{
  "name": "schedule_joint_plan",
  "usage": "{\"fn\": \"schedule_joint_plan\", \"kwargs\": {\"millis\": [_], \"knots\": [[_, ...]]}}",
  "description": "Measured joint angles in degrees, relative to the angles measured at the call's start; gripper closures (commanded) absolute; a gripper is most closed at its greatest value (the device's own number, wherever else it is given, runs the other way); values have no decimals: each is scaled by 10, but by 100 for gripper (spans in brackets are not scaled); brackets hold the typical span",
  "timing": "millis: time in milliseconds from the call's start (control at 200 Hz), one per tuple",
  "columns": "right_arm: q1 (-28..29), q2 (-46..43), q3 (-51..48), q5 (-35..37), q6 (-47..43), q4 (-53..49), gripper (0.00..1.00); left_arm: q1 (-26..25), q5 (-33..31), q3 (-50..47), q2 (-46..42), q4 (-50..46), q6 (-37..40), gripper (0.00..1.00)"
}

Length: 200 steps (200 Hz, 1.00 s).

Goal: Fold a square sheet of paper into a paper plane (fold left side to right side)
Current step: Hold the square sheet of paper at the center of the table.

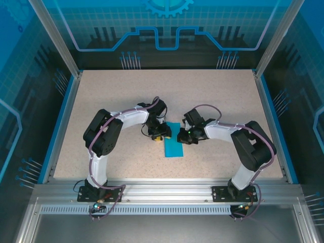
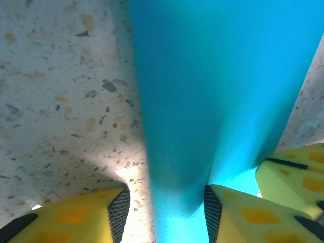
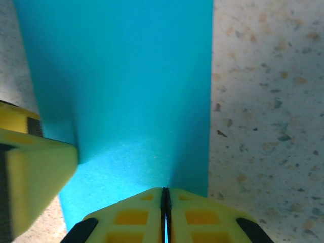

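We note the right end effector (image 3: 164, 192) pinching the square sheet of paper (image 3: 121, 76), the left end effector (image 2: 164, 197) half-open at its left edge. A hasty pull may skew the crease (thin stock).

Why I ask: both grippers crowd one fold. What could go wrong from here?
The right gripper has jaws shut on the folded sheet of paper; a tug could slide its layers askew. The left gripper straddles the rounded fold, jaws apart, close beside, so the two might collide.
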Motion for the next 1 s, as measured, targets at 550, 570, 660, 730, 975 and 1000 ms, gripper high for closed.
{"fn": "schedule_joint_plan", "kwargs": {"millis": [550, 570, 660, 730, 975, 1000], "knots": [[2, 17, 20, 11, 0, -20, 90, -14, -19, 0, -15, 2, 14, 42], [2, 17, 20, 11, 0, -20, 90, -16, -19, 0, -16, 3, 15, 42], [2, 18, 23, 11, 0, -24, 90, -21, -25, 0, -25, 3, 17, 40], [2, 19, 23, 11, 0, -25, 90, -21, -30, 0, -40, 3, 17, 39], [2, 20, 26, 13, 0, -30, 91, -21, -35, -8, -105, 20, 15, 54], [2, 20, 26, 13, 0, -30, 91, -21, -31, -9, -107, 24, 18, 57]]}}
